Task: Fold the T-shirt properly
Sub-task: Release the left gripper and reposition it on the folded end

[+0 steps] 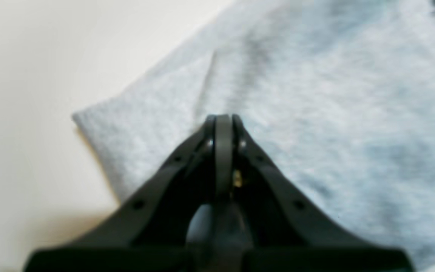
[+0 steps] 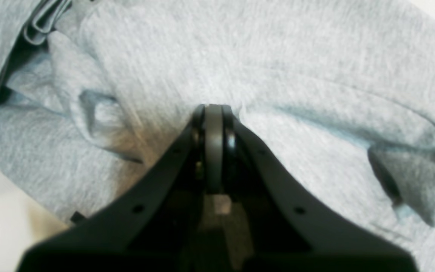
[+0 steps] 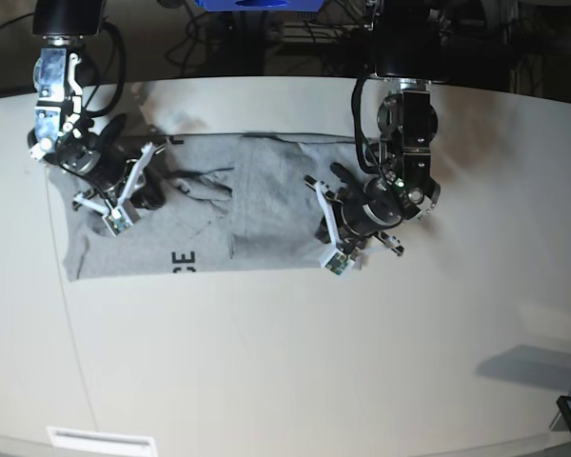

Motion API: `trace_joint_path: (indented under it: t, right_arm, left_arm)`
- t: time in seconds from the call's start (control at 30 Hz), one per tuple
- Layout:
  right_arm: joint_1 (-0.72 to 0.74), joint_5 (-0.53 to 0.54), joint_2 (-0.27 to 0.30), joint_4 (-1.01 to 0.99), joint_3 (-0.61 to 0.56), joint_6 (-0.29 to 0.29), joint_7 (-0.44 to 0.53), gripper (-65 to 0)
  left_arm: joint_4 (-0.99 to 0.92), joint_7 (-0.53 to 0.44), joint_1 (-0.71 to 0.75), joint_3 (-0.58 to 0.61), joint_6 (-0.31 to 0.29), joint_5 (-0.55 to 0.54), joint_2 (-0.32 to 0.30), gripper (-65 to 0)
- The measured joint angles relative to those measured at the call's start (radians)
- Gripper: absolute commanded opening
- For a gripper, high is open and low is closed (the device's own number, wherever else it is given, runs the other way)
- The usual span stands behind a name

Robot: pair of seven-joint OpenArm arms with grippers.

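My left gripper (image 1: 223,119) is shut but empty above the T-shirt (image 3: 266,205) edge; my right gripper (image 2: 213,109) is shut over bunched cloth. I judge it mid-fold: next, open my right gripper.

One T-shirt (image 3: 266,209), two tools (image 3: 347,233) (image 3: 124,195), one table (image 3: 295,371)
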Motion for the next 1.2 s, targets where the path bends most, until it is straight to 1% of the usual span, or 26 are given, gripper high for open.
trace_joint_path:
  t: [0.1, 0.17, 0.23, 0.33, 0.47, 0.6, 0.63, 0.87, 0.93, 1.03, 1.07, 1.17, 1.2]
  right_arm:
    - [0.000, 0.000, 0.000, 0.000, 0.000, 0.000, 0.000, -64.9]
    - [0.000, 0.000, 0.000, 0.000, 0.000, 0.000, 0.000, -64.9]
    - [-0.001, 0.000, 0.000, 0.000, 0.000, 0.000, 0.000, -64.9]
    - [-0.001, 0.000, 0.000, 0.000, 0.000, 0.000, 0.000, -64.9]
    - [-0.003, 0.000, 0.000, 0.001, 0.000, 0.000, 0.001, -64.9]
    - [-0.004, 0.000, 0.000, 0.002, 0.000, 0.000, 0.001, -64.9]
    - [-0.004, 0.000, 0.000, 0.003, 0.000, 0.000, 0.000, -64.9]
    - [-0.006, 0.000, 0.000, 0.003, 0.000, 0.000, 0.003, -64.9]
    - [-0.005, 0.000, 0.000, 0.003, 0.000, 0.000, 0.003, -64.9]
    - [-0.005, 0.000, 0.000, 0.003, 0.000, 0.000, 0.000, -64.9]
    - [-0.005, 0.000, 0.000, 0.003, 0.000, 0.000, 0.000, -64.9]
    - [-0.005, 0.000, 0.000, 0.003, 0.000, 0.000, 0.000, -64.9]
    - [-0.005, 0.000, 0.000, 0.003, 0.000, 0.000, 0.002, -64.9]
  left_arm:
    - [-0.012, -0.080, 0.005, -0.007, 0.003, 0.076, 0.001, -65.0]
    - [-0.012, -0.097, 0.009, -0.006, 0.003, 0.124, 0.002, -65.0]
    - [-0.013, -0.101, 0.008, -0.007, 0.003, 0.142, 0.002, -65.0]
    - [0.006, -0.099, 0.008, -0.011, 0.003, 0.146, 0.002, -65.0]
    - [0.129, -0.098, 0.021, -0.011, 0.003, 0.148, 0.001, -65.0]
    - [0.230, -0.100, 0.101, 0.001, 0.003, 0.152, 0.002, -65.0]
    - [0.234, -0.100, 0.123, 0.002, -0.005, 0.153, 0.001, -65.0]
    - [0.237, -0.097, 0.231, -0.011, 0.000, 0.153, 0.001, -65.0]
    - [0.211, -0.105, 0.238, -0.011, 0.000, 0.151, -0.008, -65.0]
    - [0.129, -0.175, 0.230, -0.014, 0.011, 0.116, -0.022, -65.0]
    - [0.114, -0.186, 0.222, -0.015, 0.011, 0.107, -0.024, -65.0]
    - [0.125, -0.182, 0.220, -0.015, 0.011, 0.103, -0.030, -65.0]
    - [0.144, -0.162, 0.222, -0.014, 0.010, 0.111, -0.030, -65.0]
